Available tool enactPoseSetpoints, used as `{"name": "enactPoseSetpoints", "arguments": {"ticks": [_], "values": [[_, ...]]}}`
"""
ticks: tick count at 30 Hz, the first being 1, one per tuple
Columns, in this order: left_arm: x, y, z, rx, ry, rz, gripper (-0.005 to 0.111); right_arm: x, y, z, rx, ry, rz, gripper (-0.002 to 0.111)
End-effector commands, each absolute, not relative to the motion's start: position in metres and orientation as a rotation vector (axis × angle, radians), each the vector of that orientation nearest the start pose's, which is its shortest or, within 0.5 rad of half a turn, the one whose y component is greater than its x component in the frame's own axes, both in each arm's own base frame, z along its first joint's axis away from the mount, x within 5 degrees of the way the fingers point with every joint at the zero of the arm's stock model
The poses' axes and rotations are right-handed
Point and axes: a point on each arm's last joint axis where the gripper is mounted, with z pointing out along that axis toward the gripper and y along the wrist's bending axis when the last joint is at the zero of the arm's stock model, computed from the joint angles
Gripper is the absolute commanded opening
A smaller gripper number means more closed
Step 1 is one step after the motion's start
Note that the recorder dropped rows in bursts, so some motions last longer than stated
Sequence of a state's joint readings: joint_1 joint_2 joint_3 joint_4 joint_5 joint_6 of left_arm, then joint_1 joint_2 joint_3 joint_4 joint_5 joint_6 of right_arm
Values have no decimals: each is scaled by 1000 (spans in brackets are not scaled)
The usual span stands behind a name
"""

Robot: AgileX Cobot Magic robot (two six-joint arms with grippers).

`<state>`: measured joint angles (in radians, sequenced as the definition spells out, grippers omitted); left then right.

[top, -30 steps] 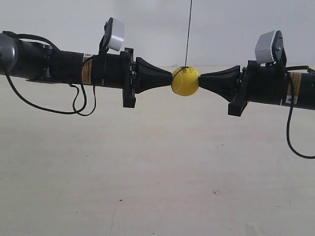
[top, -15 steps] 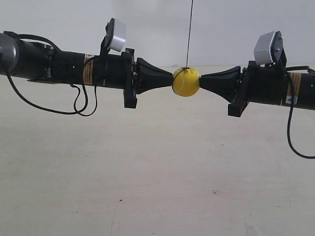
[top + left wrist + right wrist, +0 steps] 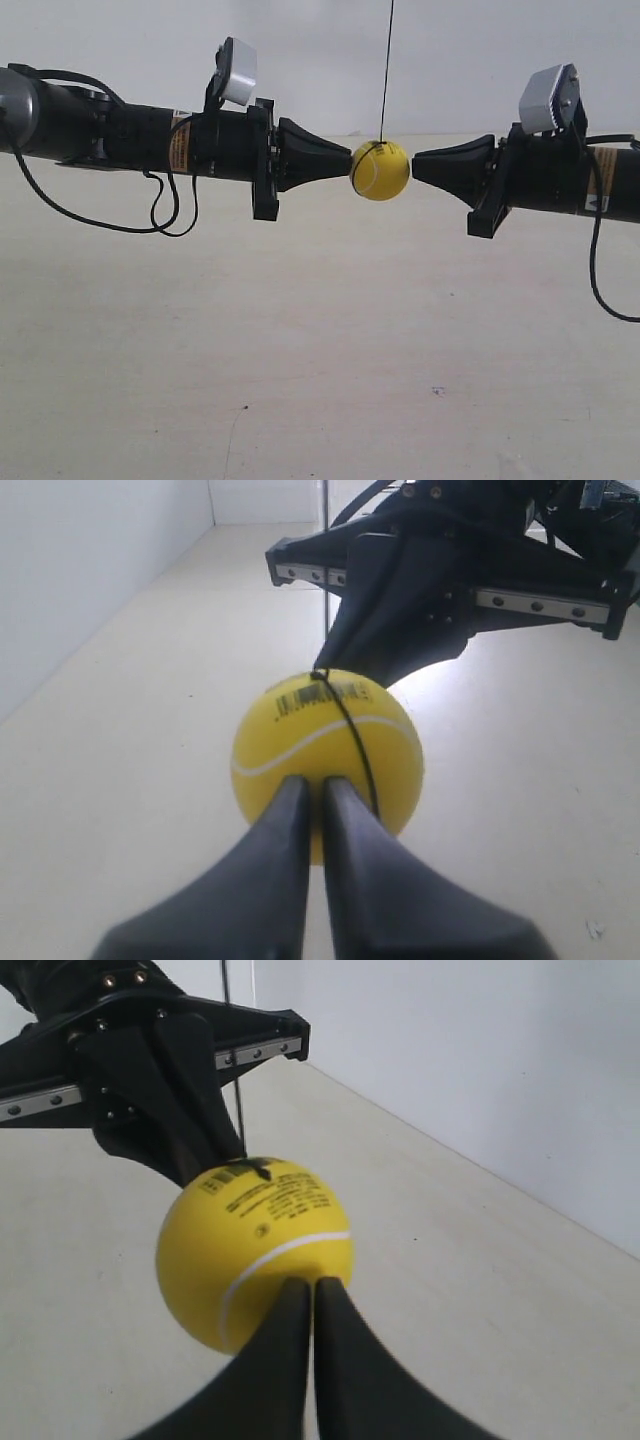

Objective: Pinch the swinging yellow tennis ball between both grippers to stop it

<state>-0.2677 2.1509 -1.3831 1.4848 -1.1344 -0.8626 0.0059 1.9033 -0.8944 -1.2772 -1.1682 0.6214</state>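
The yellow tennis ball (image 3: 380, 170) hangs on a thin black string (image 3: 386, 70) between two level black arms. The arm at the exterior view's left is the left arm. Its gripper (image 3: 346, 164) is shut, and the cone tip touches the ball's side. The right gripper (image 3: 416, 164) is also shut, with its tip just off the ball's other side. In the left wrist view the ball (image 3: 325, 742) sits right at the shut gripper (image 3: 314, 782). In the right wrist view the ball (image 3: 252, 1250) sits just off the shut gripper (image 3: 313, 1284).
A pale table top lies below, and a white wall (image 3: 450, 50) stands behind. Black cable loops (image 3: 598, 285) hang under the left arm (image 3: 165, 215) and the right arm. A silver camera box (image 3: 237, 70) sits on top of each wrist.
The ball has drifted slightly to the right. The right gripper has backed off a little to the right, while the left gripper has kept still and stayed in contact.
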Motion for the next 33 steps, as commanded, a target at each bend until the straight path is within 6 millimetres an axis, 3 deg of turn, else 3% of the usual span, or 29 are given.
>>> {"name": "enactPoseSetpoints", "arguments": {"ticks": [1, 13, 26, 33], "values": [[392, -197, 181, 1284, 1377, -1004, 5, 337, 80, 181, -950, 1506, 802, 0], [399, -179, 181, 1241, 1412, -1004, 5, 337, 80, 181, -950, 1506, 802, 0], [395, -165, 176, 1369, 1485, -1001, 5, 339, 79, 182, -916, 1505, 798, 0], [386, -162, 199, 1435, 1465, -980, 5, 337, 79, 191, -943, 1475, 776, 0]]}}
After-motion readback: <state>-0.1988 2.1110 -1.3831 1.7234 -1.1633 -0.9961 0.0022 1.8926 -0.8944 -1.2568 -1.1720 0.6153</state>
